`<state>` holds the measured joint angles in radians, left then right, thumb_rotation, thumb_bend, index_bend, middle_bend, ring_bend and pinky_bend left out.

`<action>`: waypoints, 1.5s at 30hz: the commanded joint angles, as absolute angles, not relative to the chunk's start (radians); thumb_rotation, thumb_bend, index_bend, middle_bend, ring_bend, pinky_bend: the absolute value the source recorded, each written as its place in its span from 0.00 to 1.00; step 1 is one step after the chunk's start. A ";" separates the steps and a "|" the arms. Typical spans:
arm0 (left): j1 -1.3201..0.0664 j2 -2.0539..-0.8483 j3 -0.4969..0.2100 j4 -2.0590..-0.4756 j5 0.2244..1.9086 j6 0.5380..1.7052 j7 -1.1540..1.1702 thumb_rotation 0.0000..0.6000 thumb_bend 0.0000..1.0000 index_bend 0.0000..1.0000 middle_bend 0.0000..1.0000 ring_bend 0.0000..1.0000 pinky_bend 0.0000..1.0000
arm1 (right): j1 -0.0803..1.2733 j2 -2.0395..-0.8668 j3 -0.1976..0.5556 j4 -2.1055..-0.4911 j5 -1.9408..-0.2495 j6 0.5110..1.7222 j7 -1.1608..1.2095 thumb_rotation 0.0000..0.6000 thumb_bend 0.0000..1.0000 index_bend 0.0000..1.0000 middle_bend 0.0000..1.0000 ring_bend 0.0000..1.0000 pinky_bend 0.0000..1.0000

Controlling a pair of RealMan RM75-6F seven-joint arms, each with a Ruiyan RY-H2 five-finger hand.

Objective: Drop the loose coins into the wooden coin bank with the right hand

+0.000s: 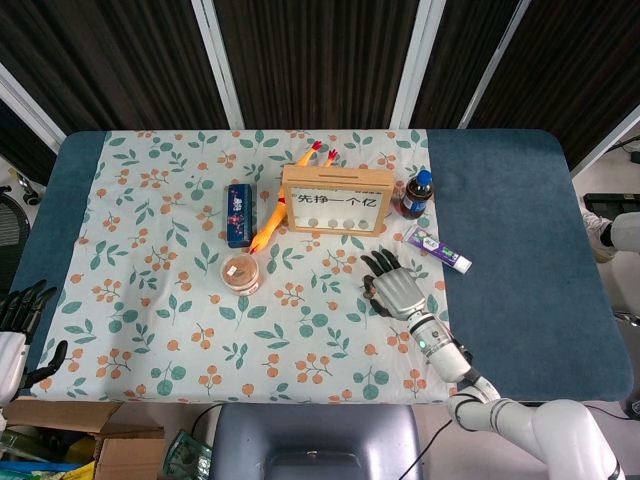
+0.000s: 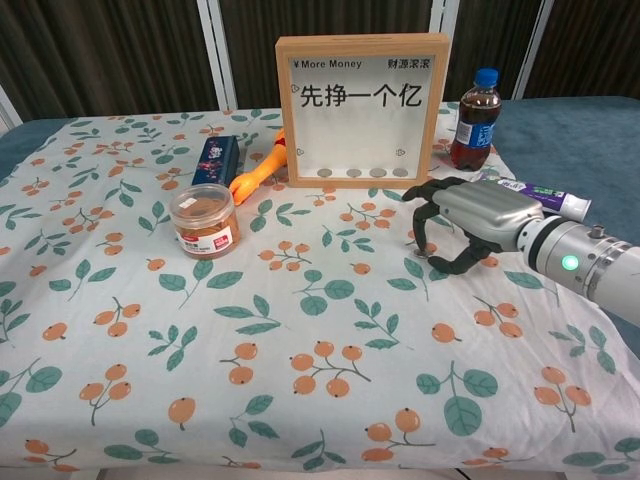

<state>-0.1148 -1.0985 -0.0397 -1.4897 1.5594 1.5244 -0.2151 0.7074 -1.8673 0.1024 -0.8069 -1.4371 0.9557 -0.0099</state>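
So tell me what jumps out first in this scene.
The wooden coin bank stands upright at the back of the floral cloth, with a row of coins behind its glass. In front of it and to its right, the right hand hangs curled over the cloth, beside a cola bottle and toothpaste tube.

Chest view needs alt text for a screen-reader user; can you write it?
The right hand hovers palm-down with fingers curled over a floral tablecloth, just in front of an upright wooden coin bank with coins lying in its bottom. Left of the bank lie a jar, a blue box and a rubber chicken; to the right are a cola bottle and a tube.
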 commanded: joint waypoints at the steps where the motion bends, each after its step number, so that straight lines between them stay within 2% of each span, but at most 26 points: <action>1: -0.115 -1.098 -0.039 -1.489 1.560 1.524 -0.216 1.00 0.43 0.00 0.00 0.00 0.00 | 0.709 -1.873 0.105 -0.800 -1.437 0.957 -0.005 1.00 0.52 0.64 0.19 0.00 0.01; 8: -0.115 -1.099 -0.039 -1.489 1.561 1.525 -0.216 1.00 0.43 0.00 0.00 0.00 0.00 | 0.716 -1.883 0.112 -0.786 -1.433 0.951 -0.002 1.00 0.54 0.68 0.21 0.00 0.02; 45: -0.112 -1.099 -0.043 -1.486 1.557 1.530 -0.219 1.00 0.43 0.00 0.00 0.00 0.00 | 0.782 -1.942 0.166 -0.710 -1.402 0.914 0.026 1.00 0.54 0.66 0.21 0.00 0.04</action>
